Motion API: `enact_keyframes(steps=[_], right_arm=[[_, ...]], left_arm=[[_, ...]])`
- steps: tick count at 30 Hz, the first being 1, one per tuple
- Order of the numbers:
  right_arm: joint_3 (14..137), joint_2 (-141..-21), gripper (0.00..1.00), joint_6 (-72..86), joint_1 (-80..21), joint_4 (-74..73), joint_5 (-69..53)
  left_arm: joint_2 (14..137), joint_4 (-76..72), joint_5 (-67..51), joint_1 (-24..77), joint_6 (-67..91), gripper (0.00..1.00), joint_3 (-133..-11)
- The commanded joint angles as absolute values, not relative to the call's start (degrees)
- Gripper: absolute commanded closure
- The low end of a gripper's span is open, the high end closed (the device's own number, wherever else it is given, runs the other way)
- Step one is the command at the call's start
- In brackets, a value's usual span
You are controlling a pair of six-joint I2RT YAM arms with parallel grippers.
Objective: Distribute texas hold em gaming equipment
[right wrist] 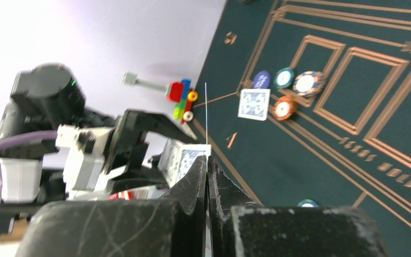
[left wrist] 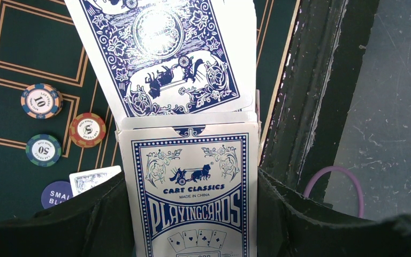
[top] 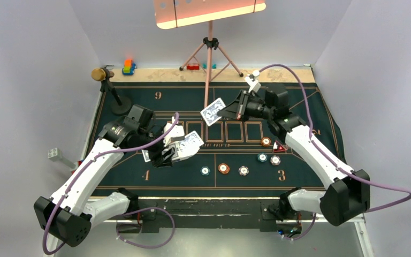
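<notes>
Rear centre: tripod stand (top: 210,53), one leg coming down over the felt mat (top: 187,99), bars a straight crossing there. Rear-left corner taken by microphone (top: 103,74) and its round base (top: 120,105); bare felt by the "9" between base and tripod leg. Mid-mat air crowded: left gripper (top: 170,154) with card box (top: 186,144), right gripper (top: 231,110) with a card (top: 213,111), near each other. Loose chips (top: 223,168) dot front centre-right, with a bare strip along the near edge.

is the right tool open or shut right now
Shut on a playing card: the wrist view shows the fingers of the right tool pressed together with the card's thin edge between them.
</notes>
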State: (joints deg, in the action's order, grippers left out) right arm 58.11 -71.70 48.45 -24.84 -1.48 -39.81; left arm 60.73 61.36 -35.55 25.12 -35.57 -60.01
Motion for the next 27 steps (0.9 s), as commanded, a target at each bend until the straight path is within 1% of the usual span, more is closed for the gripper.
enact_keyframes(steps=[1, 7, 14, 18, 27], right_arm=[[58.5, -72.4, 1.0, 45.7, -17.8, -6.7, -37.6], [60.8, -82.1, 1.0, 42.8, -11.5, -8.2, -31.4], [75.3, -102.5, 1.0, 40.4, -9.8, -10.3, -25.4], [82.8, -111.3, 1.0, 40.8, -9.4, -10.3, -22.9], [92.8, -120.6, 1.0, 42.0, -9.1, -11.9, -18.3]], left_arm=[[59.3, 60.6, -36.7, 25.0, -35.7, 1.0, -60.5], [59.2, 60.4, -36.1, 25.0, -35.6, 1.0, -60.6], [58.8, 60.7, -36.0, 25.0, -35.1, 1.0, -61.2], [58.0, 61.0, -35.7, 24.9, -35.1, 1.0, -61.3], [57.4, 61.7, -35.2, 25.0, -35.6, 1.0, -61.0]])
